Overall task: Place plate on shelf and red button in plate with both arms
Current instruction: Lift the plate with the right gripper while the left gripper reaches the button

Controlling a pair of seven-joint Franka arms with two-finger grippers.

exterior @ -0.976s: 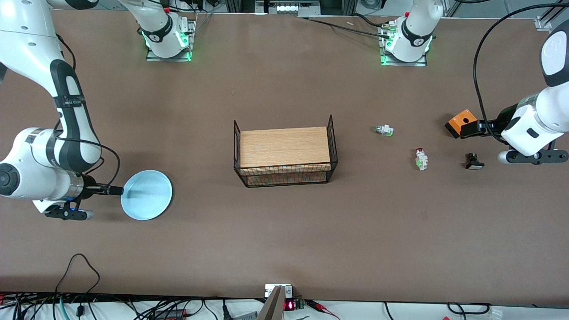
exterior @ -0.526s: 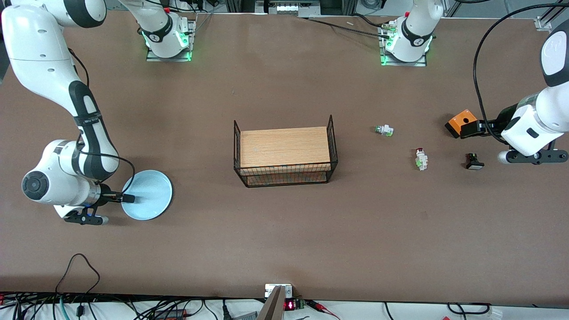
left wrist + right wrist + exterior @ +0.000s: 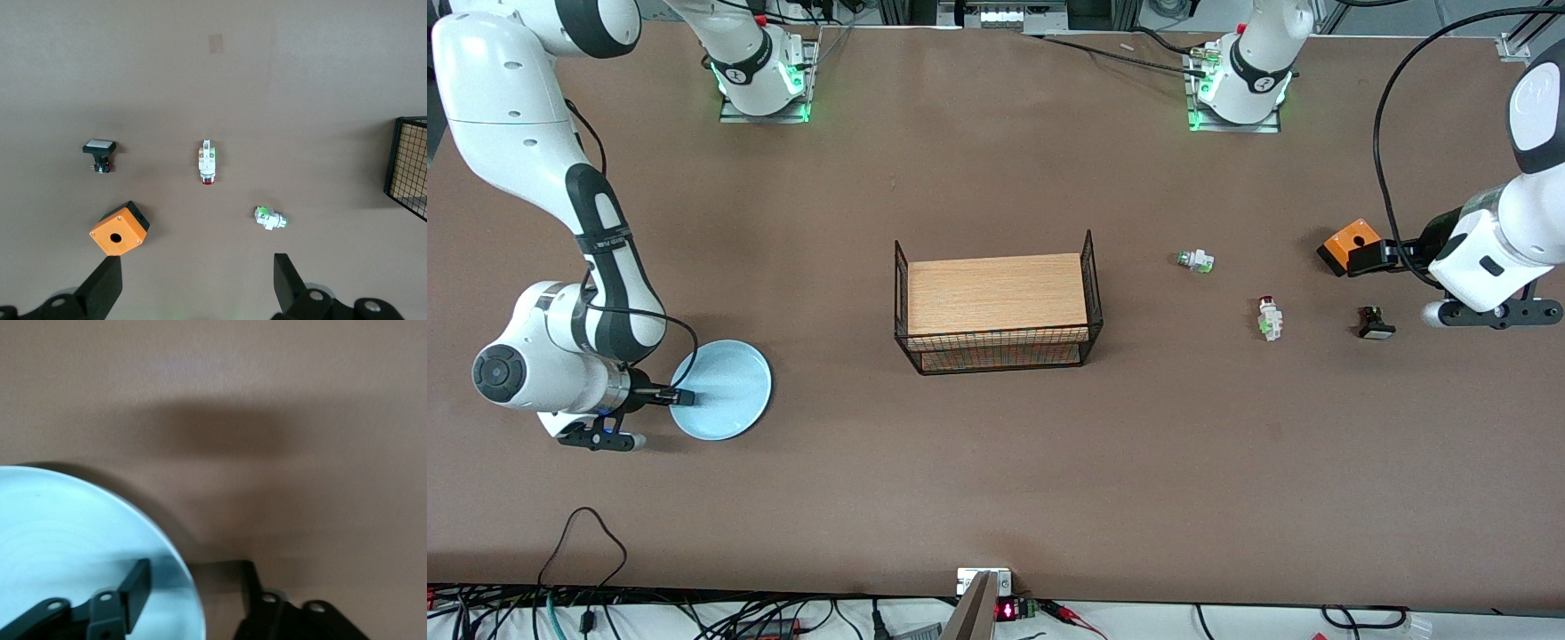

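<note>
Straddling the plate [image 3: 725, 389] rim, right hand [image 3: 193, 583] fingers apart, left hand [image 3: 193, 283] spread wide, no readable labels.

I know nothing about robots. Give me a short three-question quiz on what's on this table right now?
1. True or false: the right gripper has one finger inside the plate and one outside its rim.
2. Which small thing lies nearest the red button? A) green button B) orange box C) wire rack
3. Fill in: the left gripper hangs with fingers ____ above the buttons.

Key: 1 true; 2 A; 3 open.
</note>
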